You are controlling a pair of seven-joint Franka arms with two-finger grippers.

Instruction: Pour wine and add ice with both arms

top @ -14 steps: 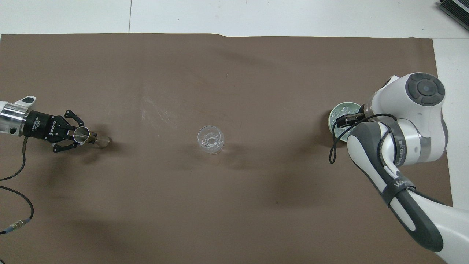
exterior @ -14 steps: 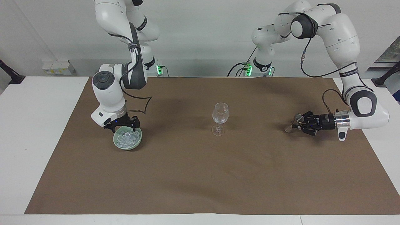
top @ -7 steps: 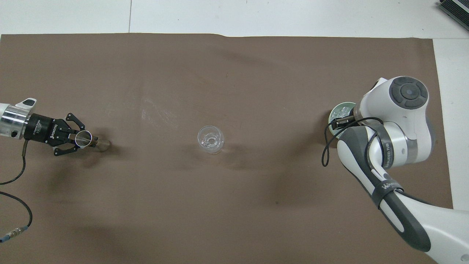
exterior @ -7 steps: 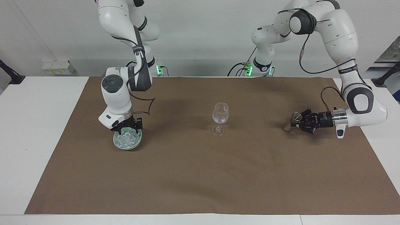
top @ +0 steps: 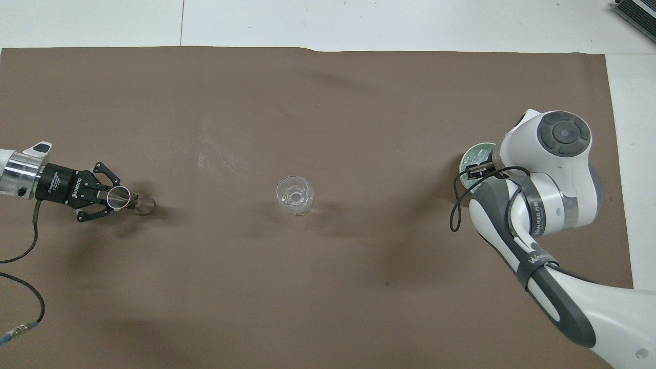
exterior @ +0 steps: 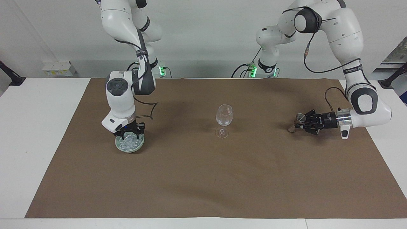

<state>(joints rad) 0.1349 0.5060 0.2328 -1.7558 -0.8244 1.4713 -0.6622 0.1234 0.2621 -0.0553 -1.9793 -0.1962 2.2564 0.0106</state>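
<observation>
Right gripper [exterior: 129, 136]: having descended, closing into ice [exterior: 128, 142] in green bowl [exterior: 140, 144]; hold unconfirmed; left gripper [exterior: 299, 124]: clamped on small metal jigger.

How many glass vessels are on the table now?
1: a stemmed wine glass stands upright mid-mat, and a small metal jigger sits tilted in the left gripper at the left arm's end.

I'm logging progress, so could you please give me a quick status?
Left claw shut on small tilted metal jigger. Right claw down in the ice in green bowl. Wine glass upright mid-table, nothing blocking.
</observation>
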